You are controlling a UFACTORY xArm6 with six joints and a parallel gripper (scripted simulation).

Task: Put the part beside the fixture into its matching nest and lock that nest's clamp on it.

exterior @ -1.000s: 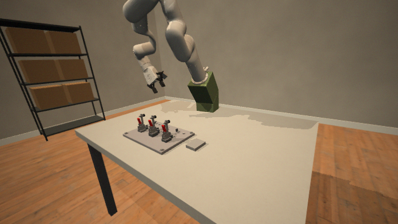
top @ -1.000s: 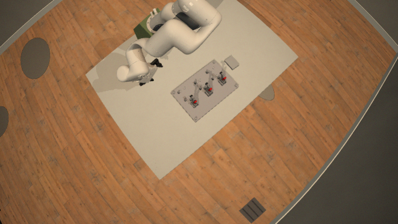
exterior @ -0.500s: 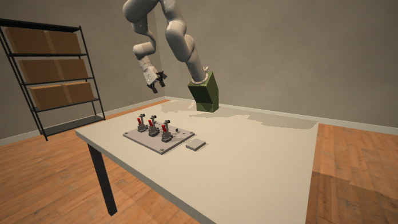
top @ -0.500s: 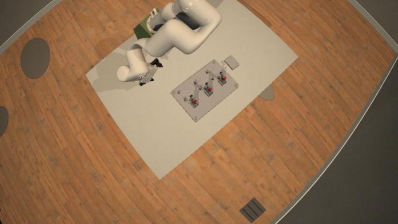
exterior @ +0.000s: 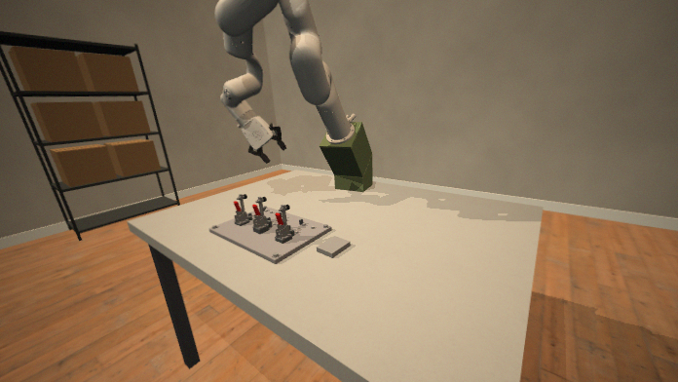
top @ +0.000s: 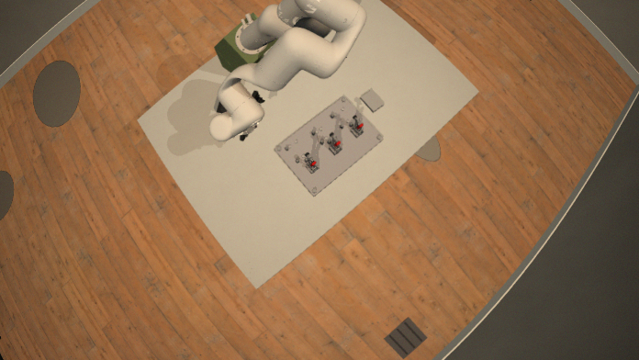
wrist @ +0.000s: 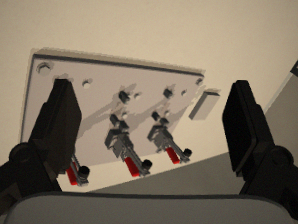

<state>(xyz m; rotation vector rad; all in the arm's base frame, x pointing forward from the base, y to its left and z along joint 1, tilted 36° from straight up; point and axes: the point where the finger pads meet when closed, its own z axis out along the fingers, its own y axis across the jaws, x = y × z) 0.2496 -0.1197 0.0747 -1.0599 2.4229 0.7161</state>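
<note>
The grey fixture plate [top: 329, 145] lies on the table with three toggle clamps with red handles [top: 336, 143], all standing up. It also shows in the side view [exterior: 271, 232] and the wrist view [wrist: 113, 119]. The flat grey part [top: 372, 100] lies on the table just beside the plate's end; it shows in the side view [exterior: 333, 247] and the wrist view [wrist: 206, 103]. My gripper [exterior: 267, 146] hangs high above the table, well away from the plate, fingers wide open and empty [wrist: 149, 129].
The arm's green base [exterior: 348, 161] stands at the table's far side. A black shelf rack with cardboard boxes [exterior: 83, 127] stands by the left wall, off the table.
</note>
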